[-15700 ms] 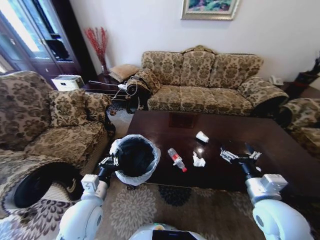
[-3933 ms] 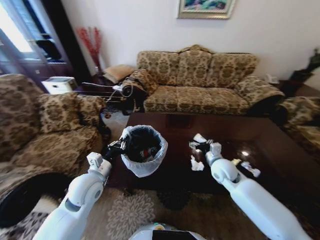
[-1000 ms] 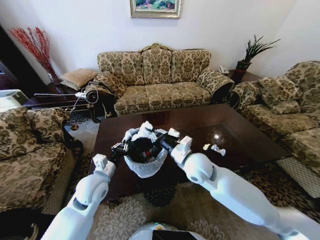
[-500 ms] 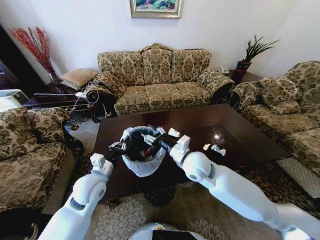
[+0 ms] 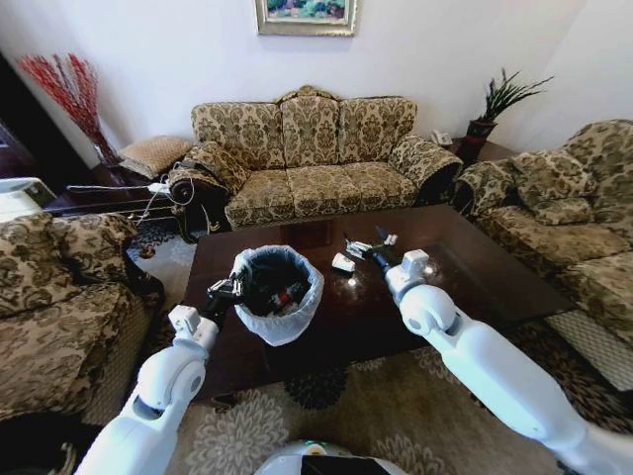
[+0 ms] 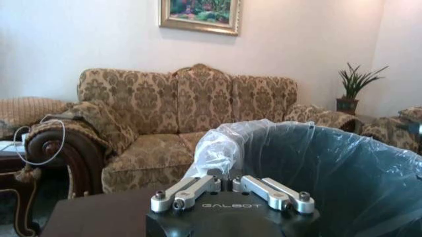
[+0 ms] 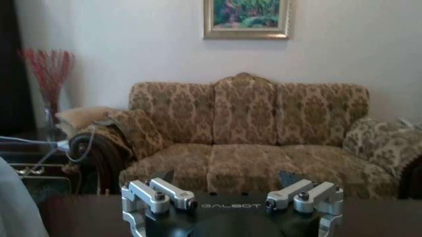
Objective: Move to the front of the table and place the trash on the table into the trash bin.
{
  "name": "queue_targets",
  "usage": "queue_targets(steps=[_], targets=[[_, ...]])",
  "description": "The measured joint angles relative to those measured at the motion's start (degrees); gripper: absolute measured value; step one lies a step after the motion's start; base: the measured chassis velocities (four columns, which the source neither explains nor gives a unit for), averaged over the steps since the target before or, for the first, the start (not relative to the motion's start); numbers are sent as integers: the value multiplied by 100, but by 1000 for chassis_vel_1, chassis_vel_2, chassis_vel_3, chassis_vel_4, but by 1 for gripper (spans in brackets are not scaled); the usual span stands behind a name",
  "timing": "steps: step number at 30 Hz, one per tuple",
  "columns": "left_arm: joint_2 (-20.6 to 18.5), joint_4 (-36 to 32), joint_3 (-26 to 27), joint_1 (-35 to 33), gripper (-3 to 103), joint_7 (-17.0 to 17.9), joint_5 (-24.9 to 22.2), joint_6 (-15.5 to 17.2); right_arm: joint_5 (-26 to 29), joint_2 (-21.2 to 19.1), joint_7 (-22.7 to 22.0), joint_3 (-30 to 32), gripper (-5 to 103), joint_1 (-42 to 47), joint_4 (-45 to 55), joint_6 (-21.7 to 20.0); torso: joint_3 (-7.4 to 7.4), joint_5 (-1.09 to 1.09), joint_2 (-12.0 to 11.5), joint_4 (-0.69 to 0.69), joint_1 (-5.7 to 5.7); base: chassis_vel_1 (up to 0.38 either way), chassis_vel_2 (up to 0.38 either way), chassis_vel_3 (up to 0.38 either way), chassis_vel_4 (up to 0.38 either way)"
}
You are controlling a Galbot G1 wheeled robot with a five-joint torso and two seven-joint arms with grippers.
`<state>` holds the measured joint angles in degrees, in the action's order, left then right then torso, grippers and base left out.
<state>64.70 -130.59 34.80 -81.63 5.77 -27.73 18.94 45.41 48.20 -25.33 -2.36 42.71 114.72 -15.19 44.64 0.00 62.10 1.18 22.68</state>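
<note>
Bin first, from your head view: the trash bin [image 5: 278, 293] is held up by your left pincer over the front left part of the tabletop, its white bag folded over the rim, and inside the black liner you can make out some litter with a touch of red on it. Your left pincer [image 5: 224, 291] is clamped shut on the bin's rim at the side nearest the left arm. Your right pincer [image 5: 366, 243] hovers over the middle of the tabletop, spread wide with nothing between its tips; a small white piece of trash [image 5: 343, 263] lies on the wood just beside and below it, apart from the bin. To the right of that arm the dark wood runs bare out to the far right edge, with the sofa [image 5: 315, 158] beyond the back edge and an armchair [image 5: 569, 203] off the right end. In your left wrist view, the left pincer [image 6: 232, 183] has its two fingers drawn together on the bag's bunched white plastic at the rim of the bin [image 6: 343, 168], whose dark bagged inside fills the space past it. In your right wrist view, the right pincer [image 7: 226, 185] stands fully apart, holding nothing, above the dark tabletop [image 7: 79, 212], facing the sofa [image 7: 247, 133]; a sliver of the white bag [image 7: 13, 207] shows at the edge.
</note>
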Motion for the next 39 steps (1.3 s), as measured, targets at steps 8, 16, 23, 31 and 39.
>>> queue_targets(steps=[8, 16, 23, 31, 39], targets=[[-3, -83, -15, -53, 3, 18, -3, -34, -257, 205, -74, 68, 100, 241, -348, -94, 0, 0, 0, -1, -1, -37, 33, 30, -38], [-2, -138, -8, -67, 3, 21, -3, -40, -345, 385, -73, -41, 100, 145, -664, -332, 0, 0, 0, 0, -1, -195, 174, 186, -187], [-22, -147, -57, -27, 3, 31, -8, -40, -468, 705, 76, -110, 100, -98, -1685, -524, 4, -1, -5, 1, 11, -173, 159, 140, -159], [-147, -123, -77, 22, 3, 25, -66, -33, -319, 1144, 817, -161, 100, -149, -2674, -449, -4, 0, 1, -1, -9, -11, 3, -1, 0], [-275, -99, 45, -35, 3, 52, -106, -33, -290, 1721, 1401, -47, 100, -310, -3781, -259, 0, -1, 1, 2, 0, 31, -27, -27, 30]])
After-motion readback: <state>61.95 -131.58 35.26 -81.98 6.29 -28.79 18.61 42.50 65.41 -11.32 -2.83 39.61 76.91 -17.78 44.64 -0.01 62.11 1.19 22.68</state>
